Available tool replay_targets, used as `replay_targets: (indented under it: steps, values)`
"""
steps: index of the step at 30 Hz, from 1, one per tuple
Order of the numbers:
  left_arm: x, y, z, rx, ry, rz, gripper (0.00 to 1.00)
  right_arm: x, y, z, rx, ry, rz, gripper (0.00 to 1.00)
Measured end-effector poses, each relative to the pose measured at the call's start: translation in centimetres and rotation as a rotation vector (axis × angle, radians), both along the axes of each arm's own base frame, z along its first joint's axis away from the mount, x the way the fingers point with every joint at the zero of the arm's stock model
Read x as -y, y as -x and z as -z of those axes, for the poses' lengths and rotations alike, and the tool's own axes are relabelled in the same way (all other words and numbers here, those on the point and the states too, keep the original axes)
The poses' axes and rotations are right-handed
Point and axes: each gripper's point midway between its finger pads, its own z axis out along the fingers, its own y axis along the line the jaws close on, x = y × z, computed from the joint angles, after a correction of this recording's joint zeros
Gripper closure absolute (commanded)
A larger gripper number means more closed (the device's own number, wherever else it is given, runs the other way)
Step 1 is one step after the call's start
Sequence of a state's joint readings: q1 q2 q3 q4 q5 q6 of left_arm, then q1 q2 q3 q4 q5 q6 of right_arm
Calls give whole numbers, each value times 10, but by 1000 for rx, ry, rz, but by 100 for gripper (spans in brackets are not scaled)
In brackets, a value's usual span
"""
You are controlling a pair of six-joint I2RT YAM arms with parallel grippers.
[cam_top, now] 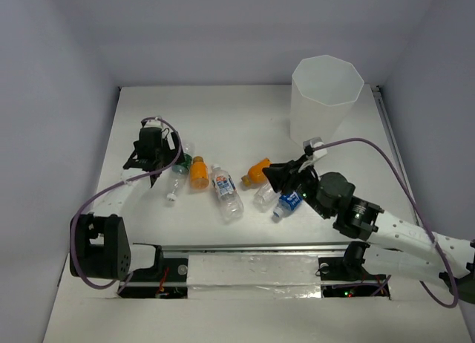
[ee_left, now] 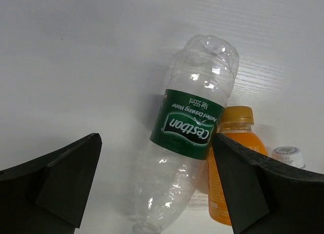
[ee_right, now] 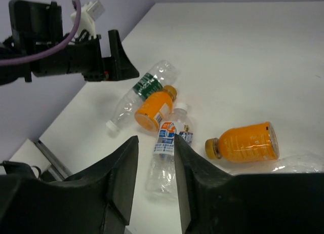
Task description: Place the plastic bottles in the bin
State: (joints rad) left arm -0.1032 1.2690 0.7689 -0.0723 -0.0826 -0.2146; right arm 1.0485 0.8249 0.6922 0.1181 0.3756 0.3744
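Observation:
Six plastic bottles lie in a loose row mid-table. My left gripper (cam_top: 154, 167) is open, its jaws wide to either side of the green-labelled clear bottle (ee_left: 187, 143) without touching it. An orange bottle (ee_left: 232, 163) lies just beside that one. My right gripper (cam_top: 273, 174) hovers open, its jaws a narrow gap apart with nothing between them, to the right of the white-red-labelled bottle (ee_right: 169, 140). A second orange bottle (ee_right: 248, 143), an unlabelled clear bottle (cam_top: 264, 195) and a blue-labelled bottle (cam_top: 288, 202) lie under and beside the right arm. The bin (cam_top: 325, 98) stands upright at the back right.
Grey walls close in the table on the left, back and right. A purple cable (cam_top: 371, 146) loops from each arm. The arm bases and a metal rail (cam_top: 252, 269) run along the near edge.

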Motion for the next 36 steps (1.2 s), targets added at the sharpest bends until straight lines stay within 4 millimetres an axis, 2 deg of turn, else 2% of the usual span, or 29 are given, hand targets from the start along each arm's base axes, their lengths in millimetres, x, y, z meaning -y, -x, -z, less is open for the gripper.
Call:
replay_targets:
  steps: [4, 7, 14, 17, 23, 29, 30, 32, 34, 36]
  values:
    - [4, -5, 9, -32, 7, 16, 10, -17, 0, 15, -32, 50, -48, 59]
    - [11, -17, 10, -43, 13, 36, 10, -27, 3, 20, -47, 69, -92, 59]
    - [46, -52, 7, -38, 2, 108, 11, -32, 5, 23, -56, 76, -114, 58]
    - [42, -61, 18, -64, -34, 86, 13, -32, 5, 22, -56, 77, -114, 58]
    - [28, -57, 40, -131, -96, 48, 19, -37, 2, 22, -62, 85, -116, 58]
    - [21, -53, 50, -165, -130, 29, 34, -42, 2, 24, -77, 87, -125, 56]
    - [20, -53, 49, -163, -135, 25, 41, -43, 1, 24, -81, 86, -126, 54]
    - [18, -53, 49, -162, -140, 16, 44, -47, 1, 24, -88, 88, -131, 45]
    - [16, -54, 48, -160, -141, 11, 56, -52, -1, 27, -101, 94, -136, 38]
    - [14, -53, 47, -160, -147, 3, 61, -58, -4, 33, -118, 106, -137, 31]
